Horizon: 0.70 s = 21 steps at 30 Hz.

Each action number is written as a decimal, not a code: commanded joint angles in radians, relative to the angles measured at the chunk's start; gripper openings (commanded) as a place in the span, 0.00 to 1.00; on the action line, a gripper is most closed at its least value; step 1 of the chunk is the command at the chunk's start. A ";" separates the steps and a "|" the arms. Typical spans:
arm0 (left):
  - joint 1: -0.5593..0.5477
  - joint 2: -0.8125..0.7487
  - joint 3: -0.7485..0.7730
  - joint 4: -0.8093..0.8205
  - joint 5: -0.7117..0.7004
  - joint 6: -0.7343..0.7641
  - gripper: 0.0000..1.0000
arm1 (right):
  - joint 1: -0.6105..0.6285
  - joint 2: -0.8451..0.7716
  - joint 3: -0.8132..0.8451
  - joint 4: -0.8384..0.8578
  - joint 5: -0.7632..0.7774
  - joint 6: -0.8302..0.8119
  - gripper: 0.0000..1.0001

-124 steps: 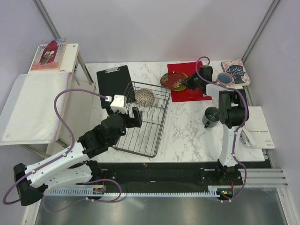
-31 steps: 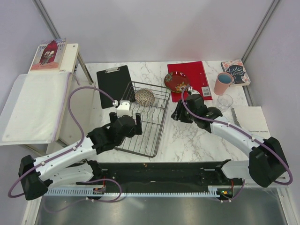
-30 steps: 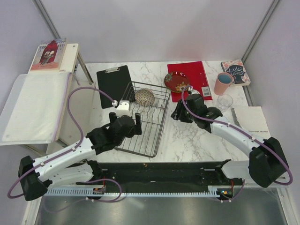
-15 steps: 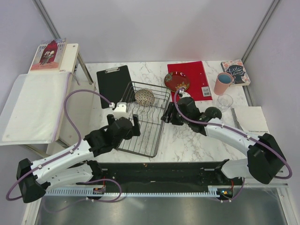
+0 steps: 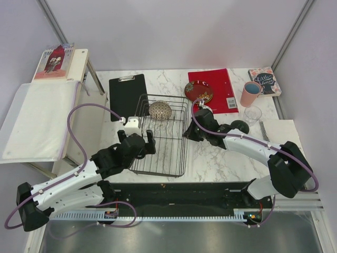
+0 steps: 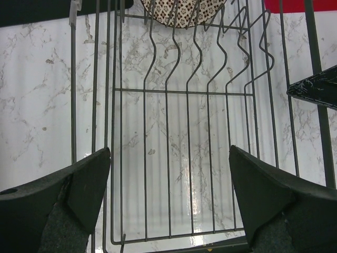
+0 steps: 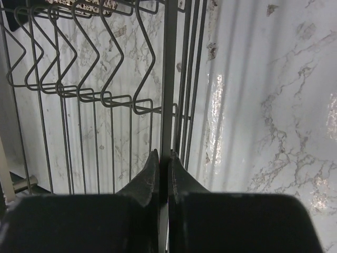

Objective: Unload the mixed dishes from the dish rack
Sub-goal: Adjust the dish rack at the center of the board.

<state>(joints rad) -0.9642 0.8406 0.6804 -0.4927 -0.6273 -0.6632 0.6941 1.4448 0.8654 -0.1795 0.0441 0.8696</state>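
Rack (image 5: 161, 141) sits mid-table (image 5: 210, 159), with the bowl (image 5: 159, 109) propped among the wire dividers at its far end. Right jaws are clamped on the rack's right rim wire, fingers (image 7: 150, 176) pinching it from both sides. Left jaws hang wide open above the rack's near left part, gripping nothing. Plate (image 5: 199, 90), cup (image 5: 250, 94) and glass (image 5: 253, 113) stand right of the rack, the plate partly on a red folder (image 5: 221, 84).

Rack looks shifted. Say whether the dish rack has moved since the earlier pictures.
Yes. The dish rack has turned, its far left corner swinging toward the clipboard.
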 commanded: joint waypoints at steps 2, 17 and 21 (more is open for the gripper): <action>0.002 0.000 0.013 0.016 -0.043 -0.024 0.99 | 0.001 0.023 0.052 -0.104 0.112 -0.162 0.00; 0.002 0.084 0.083 0.032 -0.087 0.051 0.99 | -0.116 0.117 0.141 -0.129 0.082 -0.224 0.00; 0.004 0.112 0.130 0.036 -0.123 0.115 0.99 | -0.114 0.089 0.132 -0.123 0.050 -0.222 0.35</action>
<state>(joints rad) -0.9642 0.9329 0.7330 -0.4919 -0.6735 -0.6266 0.6006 1.5295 0.9955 -0.2878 0.0589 0.6811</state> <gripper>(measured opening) 0.993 0.205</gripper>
